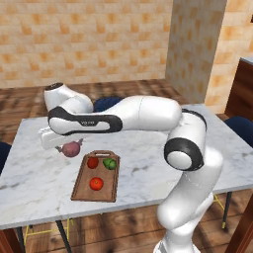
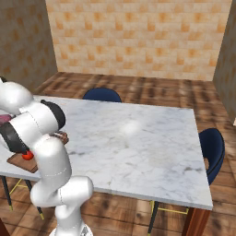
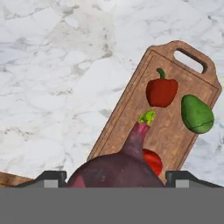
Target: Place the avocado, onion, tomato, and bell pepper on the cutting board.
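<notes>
My gripper is shut on the onion, a dull purplish ball that hangs well above the marble table, off the handle corner of the cutting board. In the hand view the onion sits low between my fingertips, its stem pointing at the cutting board. On the board lie the red bell pepper, the green avocado and the tomato, which is partly hidden behind the onion. From the left base these are the bell pepper, avocado and tomato.
Blue chairs stand at the table's far side and right end. The front edge of the table runs close below the board. My own arm hides most of the board from the right base. A brick wall rises behind.
</notes>
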Tool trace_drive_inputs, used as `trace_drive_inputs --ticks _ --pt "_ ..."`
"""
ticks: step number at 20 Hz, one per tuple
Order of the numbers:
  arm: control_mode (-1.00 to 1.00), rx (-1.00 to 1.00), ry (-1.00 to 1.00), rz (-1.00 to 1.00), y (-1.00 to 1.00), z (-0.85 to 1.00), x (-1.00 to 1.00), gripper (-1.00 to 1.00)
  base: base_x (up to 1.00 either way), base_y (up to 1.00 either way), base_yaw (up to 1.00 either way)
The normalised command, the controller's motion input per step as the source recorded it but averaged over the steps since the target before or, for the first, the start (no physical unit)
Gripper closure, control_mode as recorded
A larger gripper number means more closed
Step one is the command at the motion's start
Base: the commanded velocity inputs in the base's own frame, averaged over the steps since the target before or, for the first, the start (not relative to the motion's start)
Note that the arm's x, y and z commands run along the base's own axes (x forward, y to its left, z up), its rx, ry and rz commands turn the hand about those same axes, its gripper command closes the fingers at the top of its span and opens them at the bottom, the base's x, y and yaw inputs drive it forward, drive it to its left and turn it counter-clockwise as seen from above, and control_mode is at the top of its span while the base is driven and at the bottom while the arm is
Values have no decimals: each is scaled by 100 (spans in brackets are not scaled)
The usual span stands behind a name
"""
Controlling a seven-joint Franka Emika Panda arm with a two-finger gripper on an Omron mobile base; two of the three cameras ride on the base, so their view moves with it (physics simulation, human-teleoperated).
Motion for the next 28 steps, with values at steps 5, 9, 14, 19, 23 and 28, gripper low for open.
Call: trace_drive_inputs --ticks 5,9,14,19,23,28 --pt "-100 11 -18 0 -82 36 -72 100 0 0 0" --pt "-100 22 -10 1 -95 7 -54 100 0 0 0" --pt "-100 23 -5 3 -99 2 -44 100 0 0 0" --pt "-100 12 -5 2 -81 22 -32 100 0 0 0" --pt "-100 9 0 0 -71 21 -6 100 0 0 0" --pt "-100 6 6 2 -24 -1 21 100 0 0 0"
